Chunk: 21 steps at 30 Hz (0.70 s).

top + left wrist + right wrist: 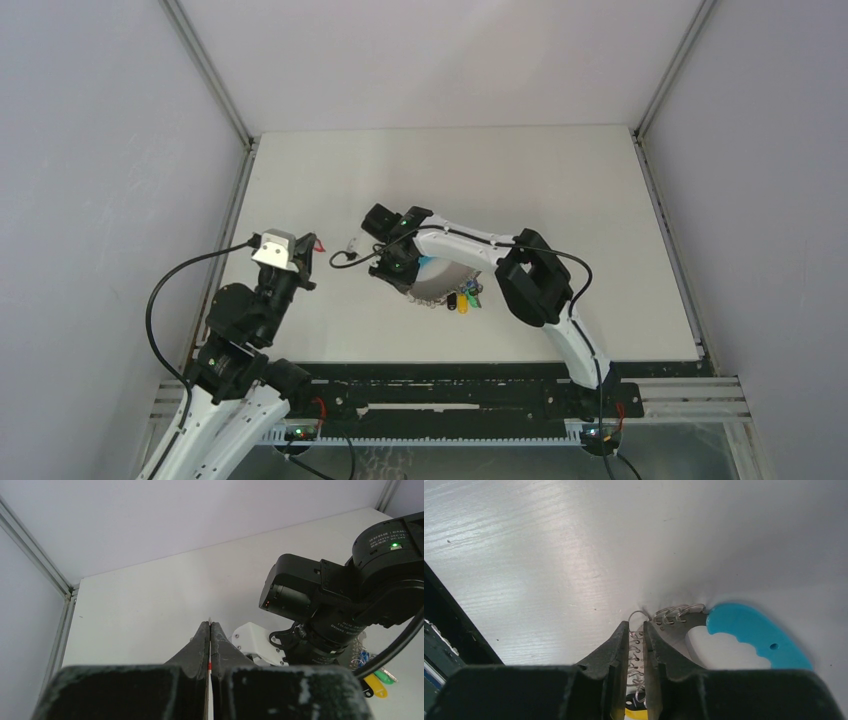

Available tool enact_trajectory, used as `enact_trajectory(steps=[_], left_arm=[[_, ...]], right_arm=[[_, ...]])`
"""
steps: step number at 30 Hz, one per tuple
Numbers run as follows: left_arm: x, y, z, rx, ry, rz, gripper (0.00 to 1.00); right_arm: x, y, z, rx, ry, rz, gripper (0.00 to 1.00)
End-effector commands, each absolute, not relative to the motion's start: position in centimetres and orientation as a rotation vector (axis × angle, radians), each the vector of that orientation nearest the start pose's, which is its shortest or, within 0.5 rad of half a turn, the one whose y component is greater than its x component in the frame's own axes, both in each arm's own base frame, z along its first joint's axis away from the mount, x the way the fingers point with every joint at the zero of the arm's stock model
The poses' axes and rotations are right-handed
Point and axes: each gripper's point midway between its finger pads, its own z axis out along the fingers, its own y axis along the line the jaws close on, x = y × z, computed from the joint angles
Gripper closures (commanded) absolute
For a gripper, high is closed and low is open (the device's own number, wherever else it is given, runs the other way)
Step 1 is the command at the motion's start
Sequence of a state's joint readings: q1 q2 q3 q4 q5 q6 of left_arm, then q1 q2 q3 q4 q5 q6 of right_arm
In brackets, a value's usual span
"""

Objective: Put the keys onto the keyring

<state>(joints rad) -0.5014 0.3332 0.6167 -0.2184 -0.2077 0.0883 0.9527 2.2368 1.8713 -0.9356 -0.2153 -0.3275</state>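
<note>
My left gripper (310,247) hovers over the left part of the table, shut on the key (318,245) with the red tag. In the left wrist view only a red sliver of the key (209,666) shows between the closed fingers of the left gripper (210,626), with its metal tip poking out past them. The keyring (440,282) lies mid-table. In the right wrist view its light-blue band (749,630) and its grey metal rim with wire loops (674,616) show. The right gripper (636,630) has its jaws slightly open over that looped rim, and in the top view the right gripper (402,278) sits at the ring's left side.
Yellow, green and blue tagged keys (463,300) hang at the ring's near edge, and the yellow tag (375,685) shows beside the right arm. The small silvery item (350,243) between the grippers is the right wrist's camera bracket. A black cable (345,262) loops off the right wrist. White walls enclose the table.
</note>
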Motion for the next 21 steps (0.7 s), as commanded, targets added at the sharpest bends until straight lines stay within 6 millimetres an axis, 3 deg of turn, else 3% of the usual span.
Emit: enact_trajectory(steps=[1, 8, 21], left_arm=[[22.8, -7.4, 30.6, 0.226, 1.455, -0.175, 1.0], [22.7, -6.7, 30.9, 0.19, 1.442, -0.161, 1.0], [22.6, -6.6, 30.9, 0.182, 1.44, -0.162, 1.0]], right_arm=[[24.9, 40.3, 4.9, -1.811, 2.239, 0.388, 0.83], [24.7, 40.4, 4.4, -1.849, 2.225, 0.322, 0.79], [24.7, 40.2, 3.1, -1.903, 2.226, 0.211, 0.8]])
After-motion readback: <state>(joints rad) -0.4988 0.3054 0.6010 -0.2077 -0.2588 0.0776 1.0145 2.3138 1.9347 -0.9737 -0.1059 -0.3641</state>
